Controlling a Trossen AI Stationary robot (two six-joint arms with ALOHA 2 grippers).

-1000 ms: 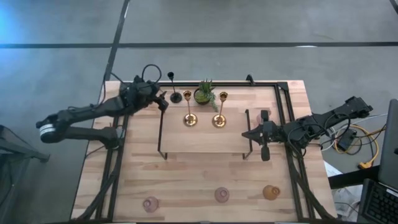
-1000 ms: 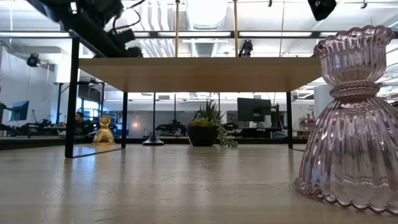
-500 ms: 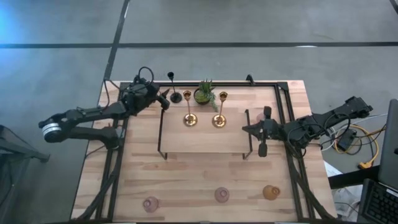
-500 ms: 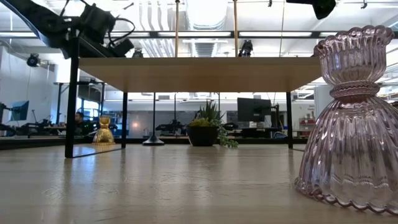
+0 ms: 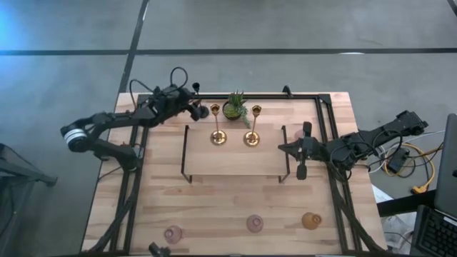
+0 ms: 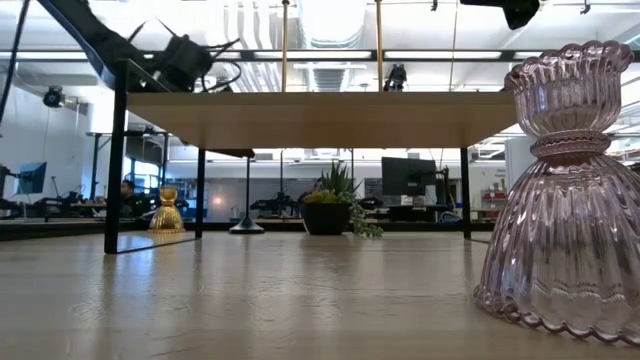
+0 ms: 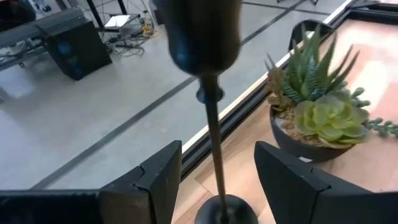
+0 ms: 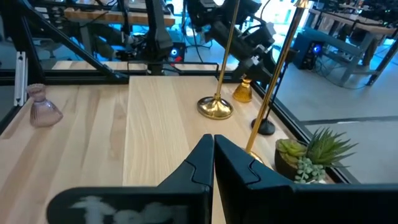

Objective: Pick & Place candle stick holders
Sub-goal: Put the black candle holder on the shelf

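I take the raised wooden shelf (image 5: 232, 153) in the middle of the light plank table (image 5: 214, 214) as my landmark. On its back edge stand two gold candle stick holders (image 5: 218, 135) (image 5: 250, 135), slim and upright. Just behind the shelf sits the small potted plant (image 5: 235, 107), and beside it, toward the left arm, the black candle stick holder (image 7: 208, 93).

My left gripper (image 7: 214, 180) is at that back left corner of the shelf. Its fingers (image 7: 158, 174) stand wide apart on either side of the black stem, not touching it, and the base rests on the table.

My right gripper (image 5: 300, 152) hovers at the shelf's right end, fingers (image 8: 214, 158) pressed together, holding nothing.

Well in front of the shelf, along the table's near edge, I see three squat glass holders: two pink ones (image 5: 172, 233) (image 5: 255, 223) and an amber one (image 5: 310, 220). In the low view a ribbed pink one (image 6: 565, 190) looms close.

Around the table is grey concrete floor (image 5: 285, 28). Across the table I see an open workshop with ceiling strip lights (image 6: 320, 55), desks and monitors (image 6: 405, 178).
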